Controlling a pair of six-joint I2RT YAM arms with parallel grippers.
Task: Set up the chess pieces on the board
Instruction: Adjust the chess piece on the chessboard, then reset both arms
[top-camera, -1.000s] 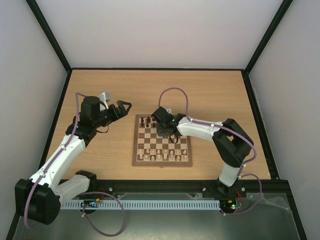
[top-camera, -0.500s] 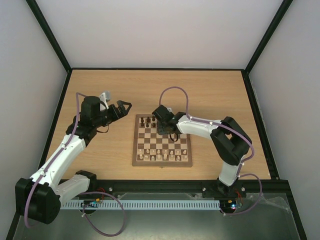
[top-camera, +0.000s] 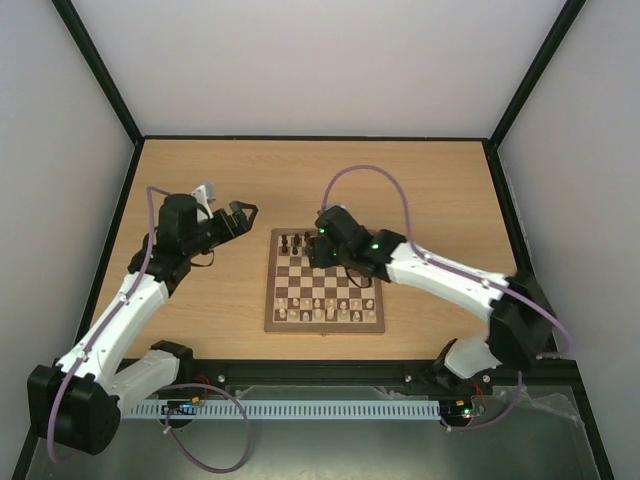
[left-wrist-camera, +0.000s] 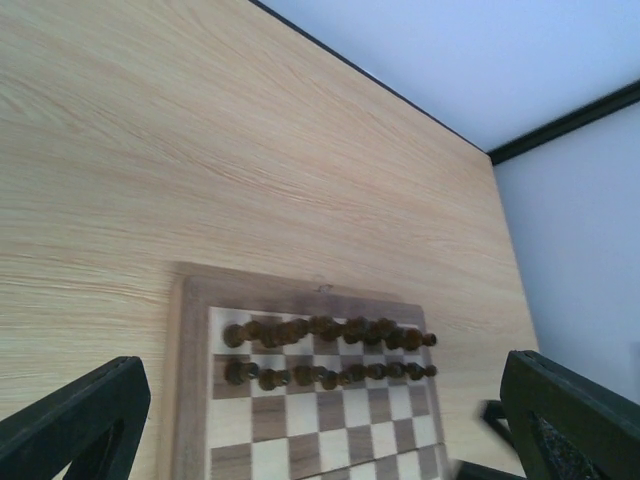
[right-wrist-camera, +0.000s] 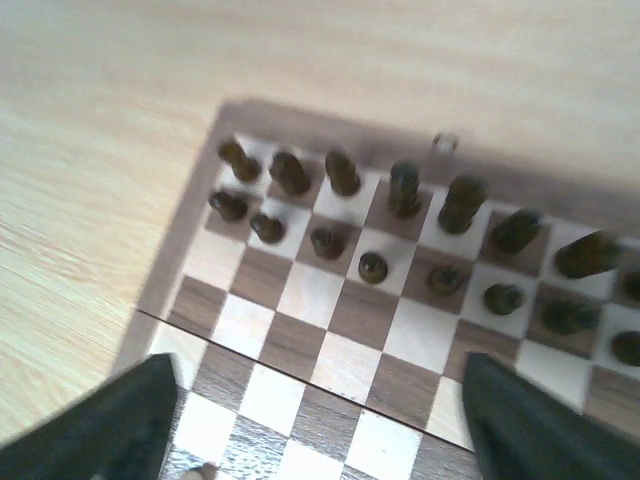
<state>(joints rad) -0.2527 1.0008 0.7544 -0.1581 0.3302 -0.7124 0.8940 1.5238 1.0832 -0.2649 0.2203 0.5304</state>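
Light-wood counter (top-camera: 200, 180) between white walls (top-camera: 320, 60), with the board (top-camera: 324, 326) lying square at its middle. On the near side, pale pieces (top-camera: 320, 312) lined across 2 rows. Above the far half, right claw (right-wrist-camera: 320, 405) spread apart and gripping nothing. Beyond it, dark chess pieces (left-wrist-camera: 330, 350) standing in 2 rows along the far edge, exact count too blurred to confirm. Off to the left over the counter, left claw (left-wrist-camera: 320, 420) gaping wide, empty. Looks all but finished; perhaps only straightening left.
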